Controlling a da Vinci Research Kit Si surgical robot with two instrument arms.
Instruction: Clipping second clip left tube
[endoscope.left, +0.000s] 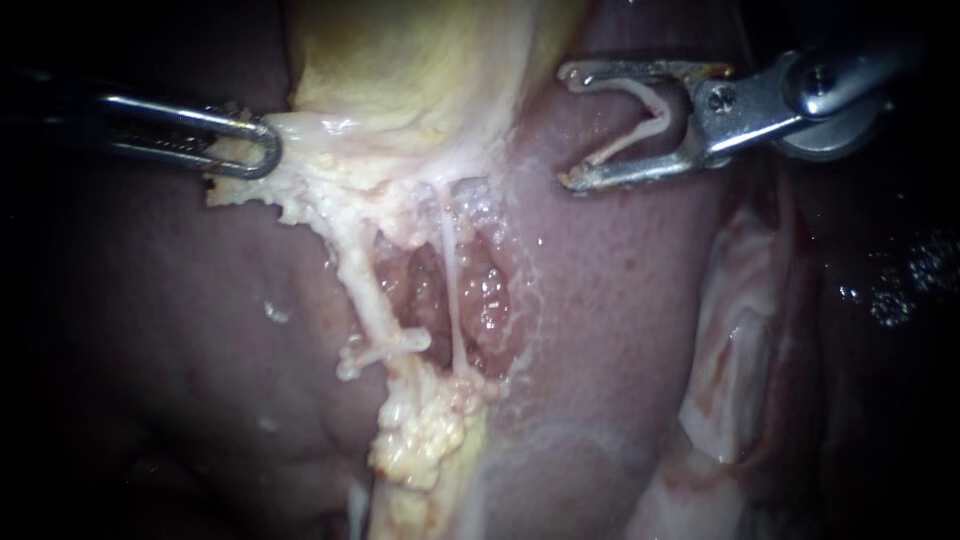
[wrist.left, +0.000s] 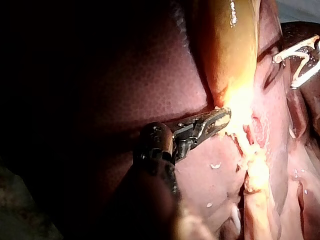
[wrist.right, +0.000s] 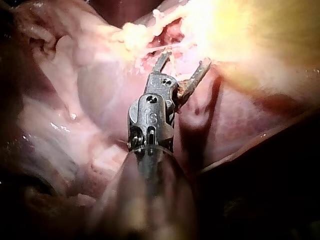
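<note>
Pale tissue (endoscope.left: 300, 150) at the lower edge of the yellow gallbladder (endoscope.left: 420, 60) was pinched in the closed jaws of the left tool (endoscope.left: 265, 148), which came in from the left. Below it the left tube (endoscope.left: 365, 290), a thick pale strand, ran down across an opened pocket in the liver (endoscope.left: 620, 300) to a lump of fat (endoscope.left: 420, 430). A pale bar (endoscope.left: 385, 345) crossed the tube low down; whether it was a clip could not be told. The right tool (endoscope.left: 572, 128) hung over bare liver, well apart from the left tube. Its jaws stood wide, and a white clip (endoscope.left: 640, 120) sat between them, touching both. Between that tool and the left tube stood a thinner strand, the right tube (endoscope.left: 450, 290), and the pocket's raw rim.
</note>
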